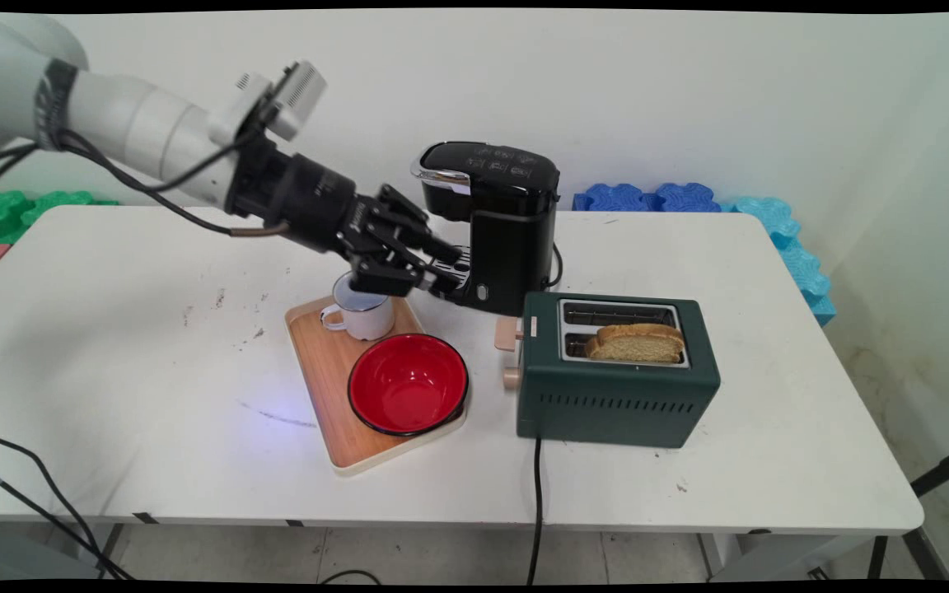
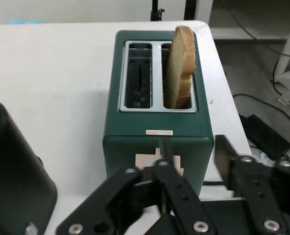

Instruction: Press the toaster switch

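Black gripper (image 1: 441, 265) with fingers spread apart, holding nothing, hanging above a white mug (image 1: 362, 310).

The mug stands at the far end of a wooden tray (image 1: 322, 371), with a red bowl (image 1: 408, 384) nearer the camera. A black coffee machine (image 1: 491, 222) stands just behind the gripper. To the right, a green toaster (image 1: 616, 375) holds one bread slice (image 1: 636, 342) in its near slot.
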### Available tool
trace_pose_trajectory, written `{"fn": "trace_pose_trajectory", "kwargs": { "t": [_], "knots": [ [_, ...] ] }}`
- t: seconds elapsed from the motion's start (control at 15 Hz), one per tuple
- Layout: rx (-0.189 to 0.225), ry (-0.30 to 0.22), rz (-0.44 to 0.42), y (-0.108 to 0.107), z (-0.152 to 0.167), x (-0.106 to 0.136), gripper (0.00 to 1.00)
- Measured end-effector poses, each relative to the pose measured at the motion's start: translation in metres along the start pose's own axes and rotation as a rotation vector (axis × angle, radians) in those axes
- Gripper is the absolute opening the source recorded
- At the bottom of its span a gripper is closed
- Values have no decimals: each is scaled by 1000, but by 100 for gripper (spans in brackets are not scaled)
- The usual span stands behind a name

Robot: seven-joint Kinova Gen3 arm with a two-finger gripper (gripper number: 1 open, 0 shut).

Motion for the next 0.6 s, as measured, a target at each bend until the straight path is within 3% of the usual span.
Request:
{"fn": "trace_pose_trajectory", "kwargs": {
  "t": [0.6],
  "knots": [
    [-28,-63,18,-4,45,-11,0]
  ]
}}
